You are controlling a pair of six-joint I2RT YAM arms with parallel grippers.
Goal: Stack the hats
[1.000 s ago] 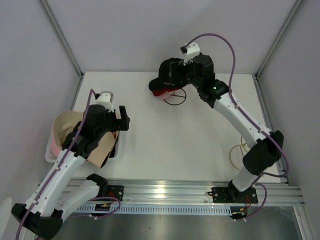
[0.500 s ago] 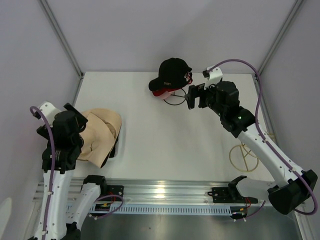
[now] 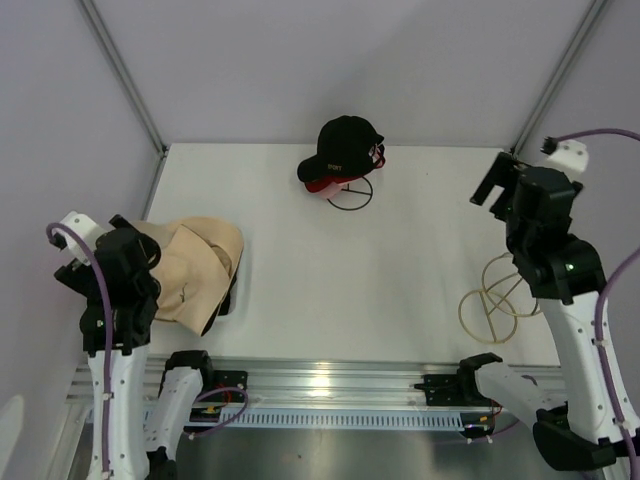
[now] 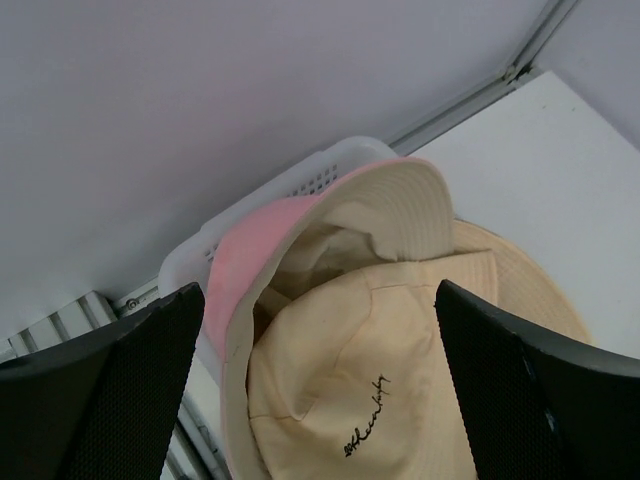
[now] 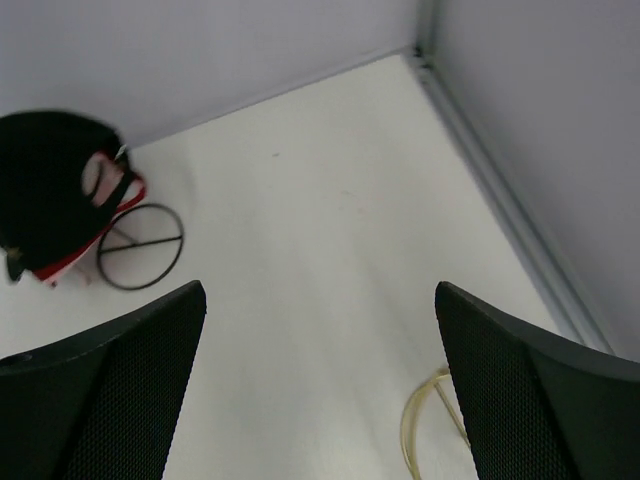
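The 3 hats lie heaped at the left edge of the white table (image 3: 400,270), in and over a white basket (image 4: 300,180). The wide beige hat (image 4: 370,380) is on top, with dark script stitched on its crown. The pink hat (image 4: 255,250) is tilted up behind it, its cream underside showing. The black hat (image 3: 228,298) shows only as a dark edge under the beige brim. The left gripper (image 4: 320,295) hangs above the pile with its 2 fingers spread wide and nothing between them. The right gripper (image 5: 320,290) is raised at the table's right side, equally wide apart and holding nothing. A black baseball cap (image 3: 342,150) sits on a black wire hoop (image 3: 350,193) at the far side. A tan wire hoop (image 3: 495,300) lies near the right arm.
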